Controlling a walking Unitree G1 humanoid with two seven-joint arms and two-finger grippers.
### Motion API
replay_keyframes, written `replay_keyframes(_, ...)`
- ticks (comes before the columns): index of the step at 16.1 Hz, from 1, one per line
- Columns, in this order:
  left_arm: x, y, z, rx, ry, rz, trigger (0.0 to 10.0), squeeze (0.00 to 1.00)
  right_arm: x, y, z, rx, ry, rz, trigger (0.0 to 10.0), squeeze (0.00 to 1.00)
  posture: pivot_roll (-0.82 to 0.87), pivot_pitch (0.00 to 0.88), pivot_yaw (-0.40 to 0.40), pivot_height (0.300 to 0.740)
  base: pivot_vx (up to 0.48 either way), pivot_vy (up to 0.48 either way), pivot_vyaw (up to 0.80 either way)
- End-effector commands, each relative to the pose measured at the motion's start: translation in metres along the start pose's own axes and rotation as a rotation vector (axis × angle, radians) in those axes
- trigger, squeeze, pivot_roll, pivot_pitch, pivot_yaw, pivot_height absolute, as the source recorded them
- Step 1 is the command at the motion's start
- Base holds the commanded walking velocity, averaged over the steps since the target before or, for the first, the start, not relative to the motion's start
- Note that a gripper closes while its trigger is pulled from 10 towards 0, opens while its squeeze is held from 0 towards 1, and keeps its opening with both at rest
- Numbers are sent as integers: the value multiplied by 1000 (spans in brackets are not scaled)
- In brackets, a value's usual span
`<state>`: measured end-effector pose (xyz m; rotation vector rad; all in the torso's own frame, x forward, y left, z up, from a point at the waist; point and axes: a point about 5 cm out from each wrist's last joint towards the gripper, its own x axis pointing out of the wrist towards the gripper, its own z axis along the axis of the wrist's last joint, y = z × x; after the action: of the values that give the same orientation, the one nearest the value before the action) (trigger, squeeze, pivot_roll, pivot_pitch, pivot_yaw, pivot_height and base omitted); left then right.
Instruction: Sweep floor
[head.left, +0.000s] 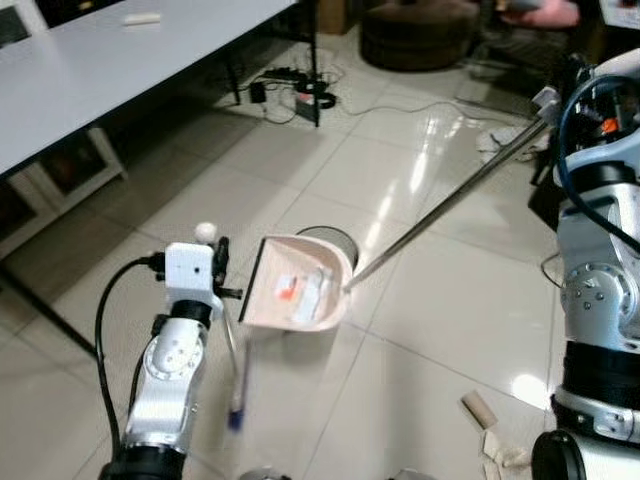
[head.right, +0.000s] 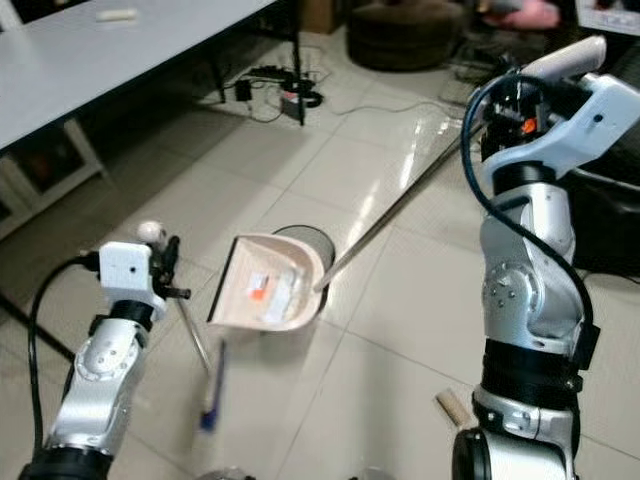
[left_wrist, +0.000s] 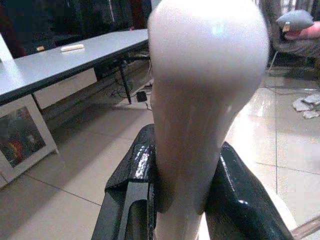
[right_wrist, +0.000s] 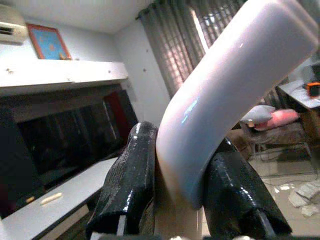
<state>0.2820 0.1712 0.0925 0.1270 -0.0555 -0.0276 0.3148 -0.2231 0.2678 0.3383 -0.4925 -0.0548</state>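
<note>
The dustpan (head.left: 297, 283) hangs tilted over the bin (head.left: 330, 240), its tray just above and toward 7 o'clock of the bin's mouth, with paper scraps (head.left: 305, 290) lying in it. The right gripper (right_wrist: 175, 200) is clamped on the white curved handle of the dustpan's long pole (head.left: 450, 200), which runs up toward 2 o'clock. The left gripper (left_wrist: 177, 200) is closed around a pale rounded handle, apparently the broom (head.left: 233, 375), whose shaft drops to a blue end near the floor at 6 o'clock. The main risk, as I judge it, is a missed tip: the tray sits off-centre from the bin, so tilting it now could drop the scraps onto the tiles (head.left: 420, 330) beside it. The long pole magnifies any wrist wobble, and could knock the bin over. The broom hangs from the left gripper and may swing into the tray. A cardboard tube and torn paper scraps at 4 o'clock remain unswept, near the robot's feet, where stepping could scatter them.
</note>
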Motion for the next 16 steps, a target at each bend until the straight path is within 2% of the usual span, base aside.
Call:
replay_keyframes(1, 3, 0, 8, -5, -47, 2, 10000, 0, 5, 5, 14, 8, -77, 14, 10000, 0, -8, 24, 28, 740, 289, 0, 0)
replay_keyframes(4, 3, 1, 9, -5, -48, 9, 10000, 0, 9, 6, 14, 15, -79, 21, 10000, 0, -6, 20, 27, 740, 287, 0, 0)
replay_keyframes(7, 5, 0, 9, -5, -52, 11, 10000, 0, 9, 6, 13, 17, -82, 22, 10000, 0, -8, 17, 32, 740, 296, 0, -519)
replay_keyframes(16, 8, 1, 10, -4, -57, 15, 10000, 0, 10, 6, 11, 21, -89, 24, 10000, 0, -4, 9, 30, 740, 327, 0, 0)
